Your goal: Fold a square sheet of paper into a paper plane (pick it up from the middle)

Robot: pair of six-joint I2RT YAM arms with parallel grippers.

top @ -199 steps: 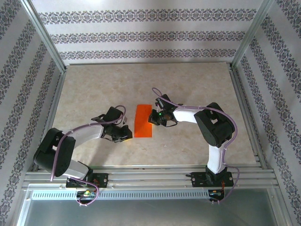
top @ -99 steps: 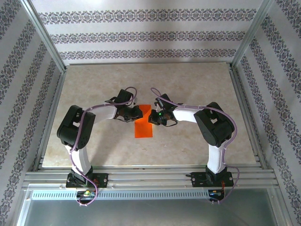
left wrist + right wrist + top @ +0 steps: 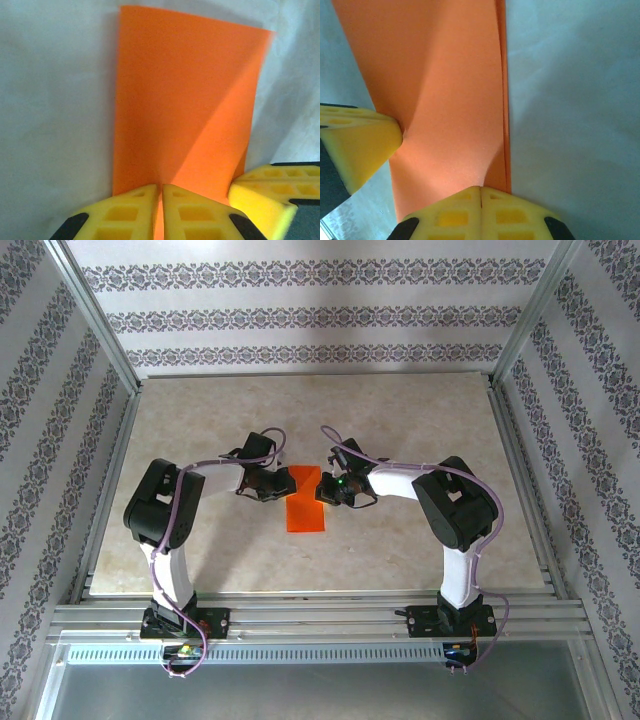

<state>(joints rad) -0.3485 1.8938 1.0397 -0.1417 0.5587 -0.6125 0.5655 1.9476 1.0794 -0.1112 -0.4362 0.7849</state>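
- Two sets of fingers are at the sheet of paper (image 3: 307, 512). It lies as a narrow orange rectangle in the middle of the worktop (image 3: 420, 430), its long sides running 12 to 6 o'clock in the overhead view.
- On my left wrist camera the left fingers (image 3: 125, 217) are slightly parted, with a sliver of orange in the seam between them. I read that as not yet a pinch, the fingers just over the sheet's 9 o'clock edge, toward its far end.
- The right fingers (image 3: 515, 212) are shut tight at the 3 o'clock edge, where two layers show slightly offset. I cannot tell whether they pinch the paper or only press it to the worktop.
- Between the two sets of fingers the paper bows up a little instead of lying flat.
- Step in hand, as I judge it: the square looks already halved, and I am setting up the next fold at the far end, probably a nose corner.
- The next move calls for one side to act as the anchor while the other carries its edge across. It should move slowly and low so the thin layers don't slide apart, and the bow should be eased out before any crease is pressed.
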